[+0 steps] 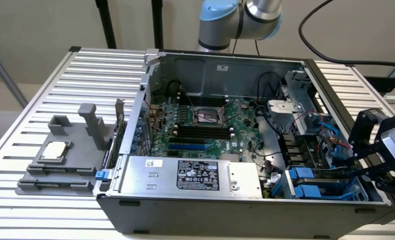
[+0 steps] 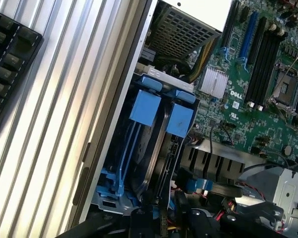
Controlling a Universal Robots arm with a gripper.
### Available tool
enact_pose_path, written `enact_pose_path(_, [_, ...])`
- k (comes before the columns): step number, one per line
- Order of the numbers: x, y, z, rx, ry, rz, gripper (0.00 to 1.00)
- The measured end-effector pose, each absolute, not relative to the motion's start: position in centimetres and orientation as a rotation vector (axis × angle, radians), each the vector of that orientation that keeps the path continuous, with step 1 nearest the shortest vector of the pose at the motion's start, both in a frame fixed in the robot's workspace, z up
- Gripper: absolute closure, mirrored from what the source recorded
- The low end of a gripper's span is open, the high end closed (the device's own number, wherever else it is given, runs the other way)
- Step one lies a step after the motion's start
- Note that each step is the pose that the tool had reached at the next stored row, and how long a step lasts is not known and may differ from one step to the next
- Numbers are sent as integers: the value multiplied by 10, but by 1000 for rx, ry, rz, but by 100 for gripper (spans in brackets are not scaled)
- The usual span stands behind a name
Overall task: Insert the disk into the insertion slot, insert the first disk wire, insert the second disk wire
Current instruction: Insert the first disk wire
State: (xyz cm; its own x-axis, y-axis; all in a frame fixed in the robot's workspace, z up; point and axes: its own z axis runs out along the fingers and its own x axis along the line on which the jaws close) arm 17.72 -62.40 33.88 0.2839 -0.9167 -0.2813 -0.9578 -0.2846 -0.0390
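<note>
Disk (image 2: 150, 158) standing edge-on in the insertion slot (image 2: 109, 191) at the case's corner, below two blue carrier tabs (image 2: 145, 106); one gripper (image 1: 353, 161) just beside the slot, partly closed; one power supply (image 1: 190, 175) alongside.

An open black computer case (image 1: 251, 215) lies on a ribbed metal table (image 1: 43, 95). Inside are a green motherboard (image 1: 211, 125) and a silver power supply (image 1: 183, 175) with a black label. At the exterior view's left, a grey fixture (image 1: 70, 160) on the table holds a small square chip (image 1: 53, 151); a dark keyboard (image 2: 10, 59) also lies on the table.
</note>
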Motion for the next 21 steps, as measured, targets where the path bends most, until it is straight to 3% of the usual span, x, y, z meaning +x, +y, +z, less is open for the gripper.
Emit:
enact_pose_path(2, [177, -624, 339, -2352, 1736, 301, 71])
enact_pose_path(3, [177, -624, 339, -2353, 1734, 301, 78])
enact_pose_path(6, [177, -624, 338, -2357, 1728, 302, 78])
enact_pose_path(8, [176, -624, 339, -2358, 1726, 302, 84])
enact_pose_path(21, [138, -624, 351, -2368, 1740, 283, 84])
